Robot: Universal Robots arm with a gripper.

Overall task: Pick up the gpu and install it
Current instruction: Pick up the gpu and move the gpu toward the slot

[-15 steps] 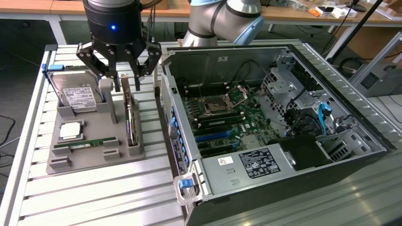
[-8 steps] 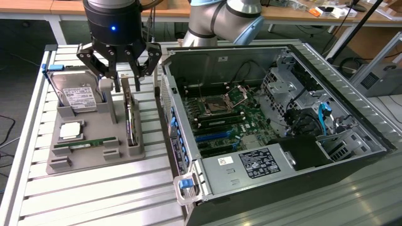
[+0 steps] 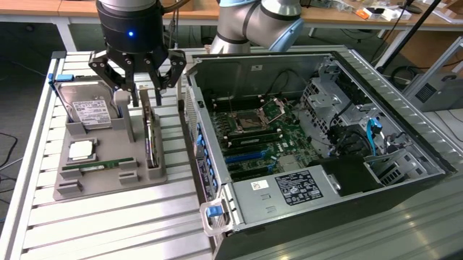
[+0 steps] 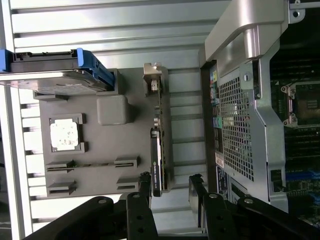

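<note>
The graphics card [image 3: 148, 132] [image 4: 159, 150] stands on its long edge in a slot of a grey holder tray [image 3: 108, 181] [image 4: 100, 150], with its silver bracket [image 4: 152, 80] at one end. I judge it light and stiff but fragile. It is a thin board, so I would pinch it across its two flat faces near the upper edge, clear of the connector edge in the slot.

The jaws are part open and hold nothing. They hover just above the card, one on each side of it.

A hard drive [image 3: 90, 111], a processor chip [image 3: 81, 150] and a memory stick [image 3: 97, 164] share the tray. The tray sits on a slatted counter [image 3: 108, 227], just beside an open computer case [image 3: 405, 141].
</note>
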